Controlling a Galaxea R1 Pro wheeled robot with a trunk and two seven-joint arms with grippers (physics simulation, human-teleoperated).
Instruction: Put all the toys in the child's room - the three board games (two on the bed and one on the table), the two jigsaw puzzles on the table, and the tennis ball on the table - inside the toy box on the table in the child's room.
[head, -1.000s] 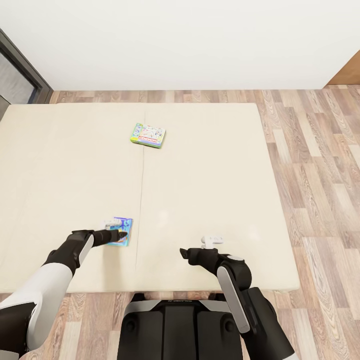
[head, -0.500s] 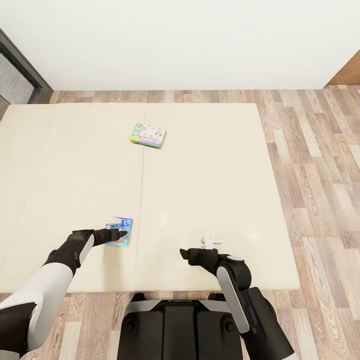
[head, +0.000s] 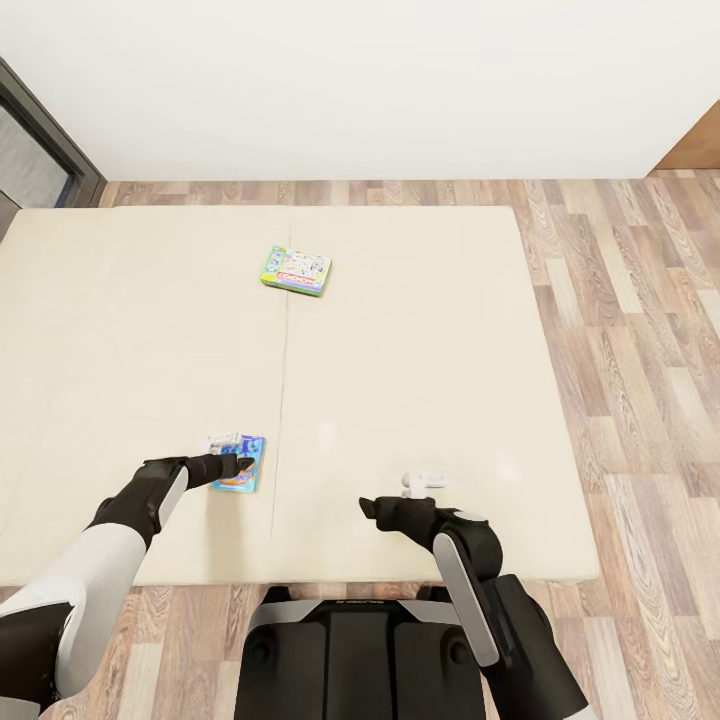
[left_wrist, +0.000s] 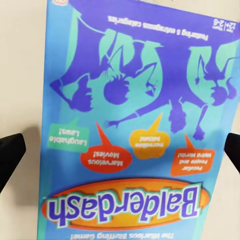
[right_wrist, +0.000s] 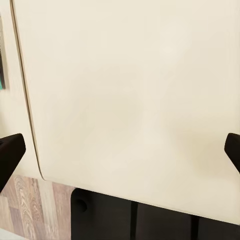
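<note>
the task looks to be near its start, as far as these views go: both bed-side board games lie on the beige mattress of the bed (head: 420, 330), and nothing is in hand. the toy box, the table and the other toys are not something i can report on from here, so i cannot say what the bin holds

the left gripper (head: 232, 463) is low over the small blue balderdash box (head: 238, 461), which sits directly under it. in the left wrist view the box (left_wrist: 135, 125) spreads across the space ahead of the tool, with one dark fingertip (left_wrist: 10, 155) off each side of it, so the jaws are spread wide, wider than the box, and grip nothing. whether the tips already touch the mattress i cannot tell

the green-edged multicolour game box (head: 297, 271) lies flat well beyond the left gripper, further up the bed and a little toward the right arm's side, untouched

the right gripper (head: 420, 487) hangs over bare mattress near the bed's near edge, well apart from both boxes; its wrist view shows its fingertips (right_wrist: 11, 152) far apart with only mattress between them, so it too is spread and empty

left to do, by my reckoning: close on the blue box, fetch the second one, carry both to the bin, then the table's toys
</note>
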